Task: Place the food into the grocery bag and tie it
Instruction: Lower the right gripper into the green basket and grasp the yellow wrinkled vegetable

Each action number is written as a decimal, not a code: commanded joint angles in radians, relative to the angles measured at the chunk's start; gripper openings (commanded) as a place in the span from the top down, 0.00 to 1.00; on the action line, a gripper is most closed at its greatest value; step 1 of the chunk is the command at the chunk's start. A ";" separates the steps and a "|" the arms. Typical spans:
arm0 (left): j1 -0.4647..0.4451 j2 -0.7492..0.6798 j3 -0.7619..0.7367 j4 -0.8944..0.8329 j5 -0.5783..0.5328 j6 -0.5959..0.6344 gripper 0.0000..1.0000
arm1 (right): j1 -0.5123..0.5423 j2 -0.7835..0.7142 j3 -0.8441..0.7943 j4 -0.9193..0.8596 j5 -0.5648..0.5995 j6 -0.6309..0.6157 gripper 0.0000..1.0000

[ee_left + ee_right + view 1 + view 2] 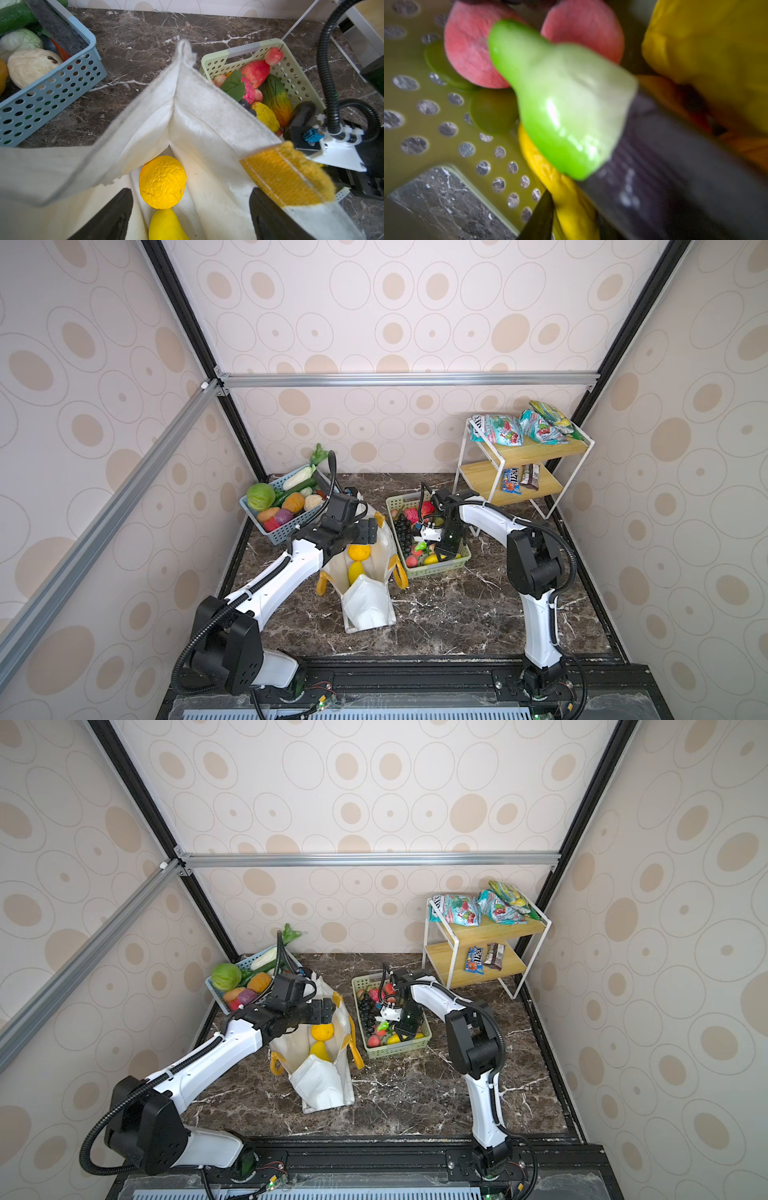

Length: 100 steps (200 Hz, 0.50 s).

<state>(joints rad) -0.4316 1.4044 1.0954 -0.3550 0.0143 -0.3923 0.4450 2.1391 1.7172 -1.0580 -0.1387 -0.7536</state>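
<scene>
While bag [368, 608] holds orange [359, 551], yellow fruit [356, 571], left hand [369, 531] released; right hand [446, 551] over green basket [436, 571], grip unclear.

Down in the green basket [440, 570], my right pincer [446, 549] hides its fingertips under its own wrist in both top views. The right wrist view is badly out of focus. A green-capped eggplant [560, 99] fills much of it, one finger [675, 166] is a dark smear and the other only a tip at the edge. I cannot tell whether they grip the eggplant. My left arm covers the far end of the grocery bag [368, 605]. In the left wrist view the left pincer [190, 195] is cropped to two dark tips. The edge also cuts the yellow fruit [166, 225] and the blue basket [52, 89]. The candy bars [520, 480], far right, are too small for me to read.
</scene>
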 commanded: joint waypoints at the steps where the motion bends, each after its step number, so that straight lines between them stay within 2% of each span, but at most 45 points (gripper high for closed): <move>1: 0.009 0.008 0.035 -0.007 -0.010 0.012 0.12 | 0.002 0.045 -0.039 0.012 0.040 -0.017 0.79; 27: 0.008 0.007 0.032 -0.007 -0.013 0.012 0.12 | 0.001 0.012 -0.035 0.001 0.025 -0.016 0.86; 100: 0.008 -0.001 0.034 -0.007 -0.014 0.009 0.12 | -0.022 -0.090 0.025 -0.072 -0.046 -0.007 0.90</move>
<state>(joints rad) -0.4316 1.4044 1.0954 -0.3550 0.0128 -0.3923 0.4370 2.1124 1.7168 -1.0729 -0.1574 -0.7521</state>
